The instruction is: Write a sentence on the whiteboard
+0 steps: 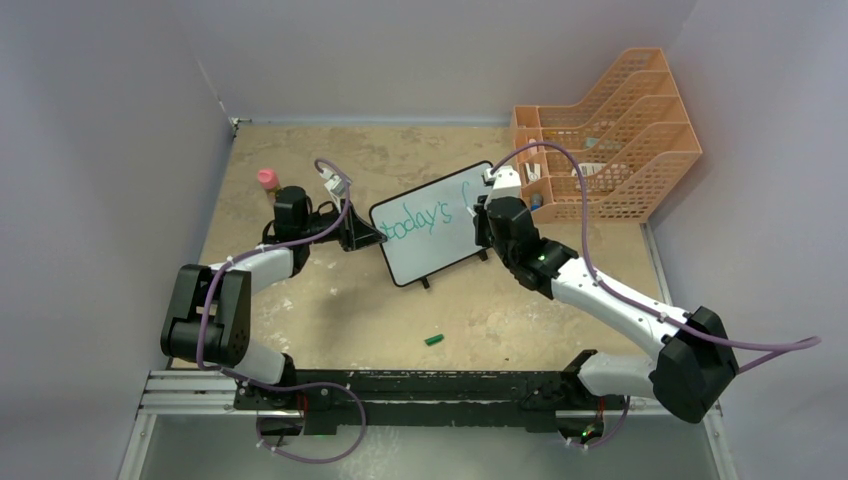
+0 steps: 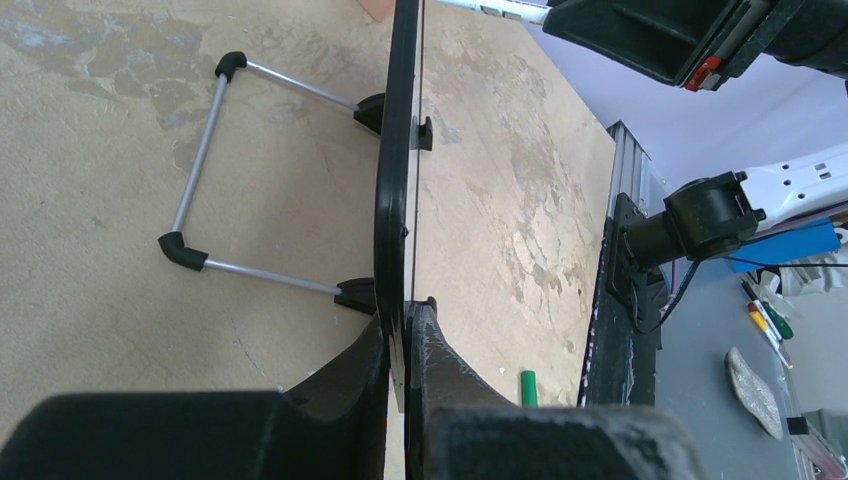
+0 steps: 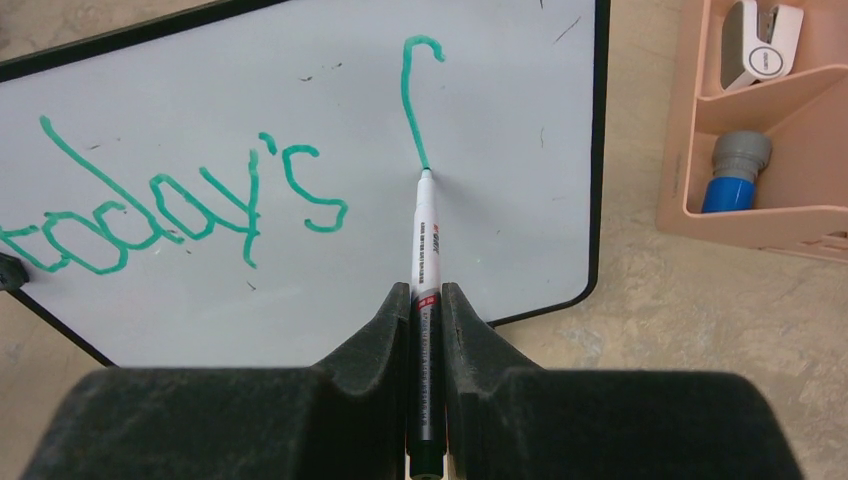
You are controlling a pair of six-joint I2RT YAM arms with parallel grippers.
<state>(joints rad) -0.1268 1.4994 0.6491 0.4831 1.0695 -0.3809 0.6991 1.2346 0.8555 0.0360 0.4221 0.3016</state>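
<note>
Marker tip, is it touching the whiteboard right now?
Touching. The right wrist view shows the marker tip resting on the whiteboard, right at the bottom end of the green stroke, no gap.

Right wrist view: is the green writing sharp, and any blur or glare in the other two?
Right wrist view: green writing and white marker pen on the black-framed whiteboard are crisp, glare-free; right tool soft. Left wrist view: whiteboard edge-on, sharp; left tool blurred. Top view: even light, faint shadows.
</note>
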